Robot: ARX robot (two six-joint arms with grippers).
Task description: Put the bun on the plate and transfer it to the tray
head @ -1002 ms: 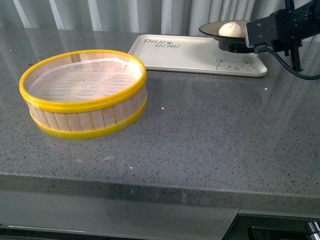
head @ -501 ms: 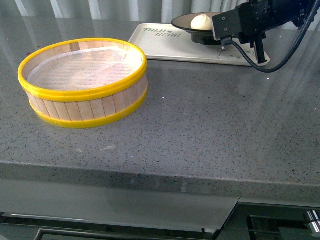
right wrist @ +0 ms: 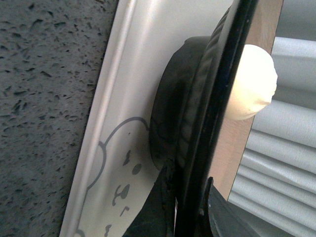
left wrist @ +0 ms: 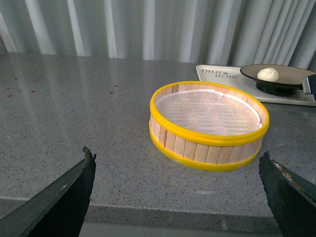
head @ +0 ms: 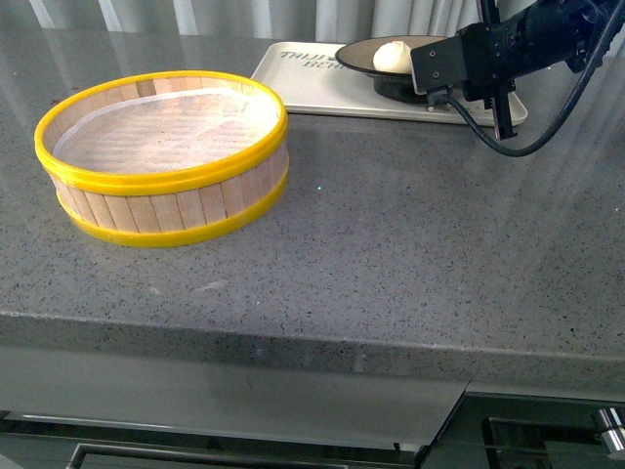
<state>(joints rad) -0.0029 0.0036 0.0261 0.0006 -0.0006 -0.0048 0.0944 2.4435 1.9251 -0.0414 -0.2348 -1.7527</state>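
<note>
Over the tray (head: 312, 83), my right end effector (right wrist: 190, 207) grips the plate (head: 366, 61) rim, bun (head: 393, 57) aboard; next: release. Left end effector (left wrist: 177, 197) gapes wide.

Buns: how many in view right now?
1. The bun sits on the plate, which the right gripper grips at its rim over the tray. The steamer basket looks empty, with no bun inside.

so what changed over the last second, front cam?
The right tool, shut on the plate rim, carried plate and bun slightly lower over the tray. The grip held throughout. The steamer basket is empty as before; the left tool is open.
</note>
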